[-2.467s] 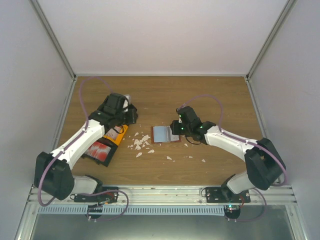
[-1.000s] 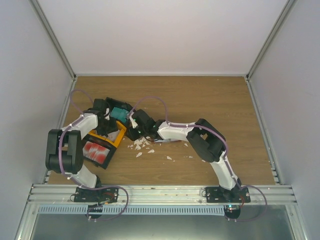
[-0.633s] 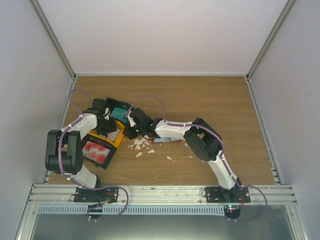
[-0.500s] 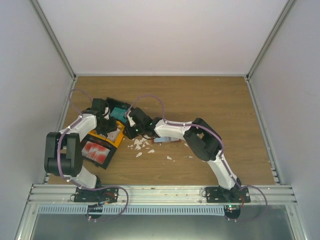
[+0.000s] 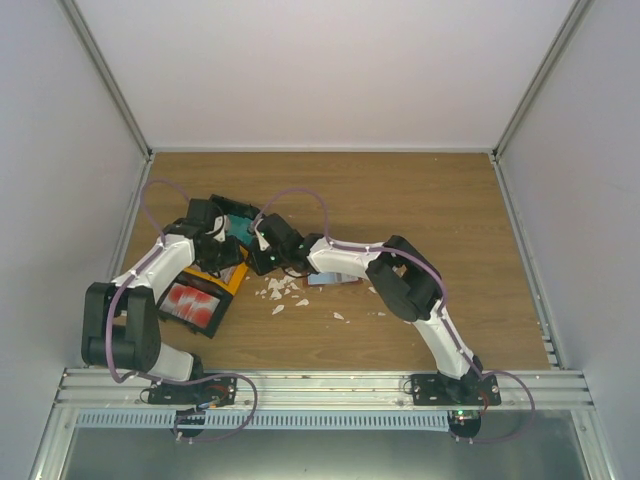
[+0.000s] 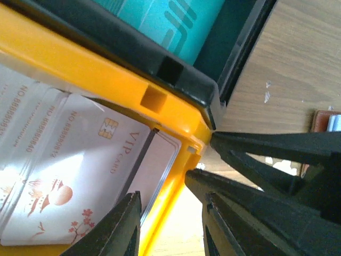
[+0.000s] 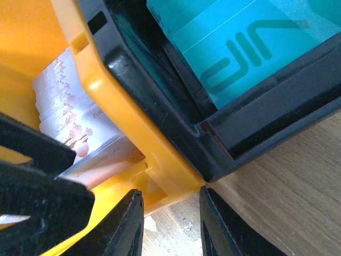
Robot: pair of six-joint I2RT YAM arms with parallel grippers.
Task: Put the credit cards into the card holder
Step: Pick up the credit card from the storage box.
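Wood table (image 5: 420, 200). Left hand (image 6: 160, 188) half closed astride tray (image 6: 80, 58) wall, apparently gripping it. Right hand (image 7: 169, 196) part open at tray corner, empty.

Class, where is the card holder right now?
Overhead view: the card holder lies mid-table, partly hidden under the right arm, just right of the white scraps.

On my left wrist feed, the pale card (image 6: 80, 176) in the orange tray compartment (image 6: 96, 69) reads "VIP CARD" beside its chip. Its neighbours there carry lines starting "NO" and a run of 8s whose end I can't make out. My right wrist feed shows big "VIP" letters on the teal card (image 7: 250, 48).
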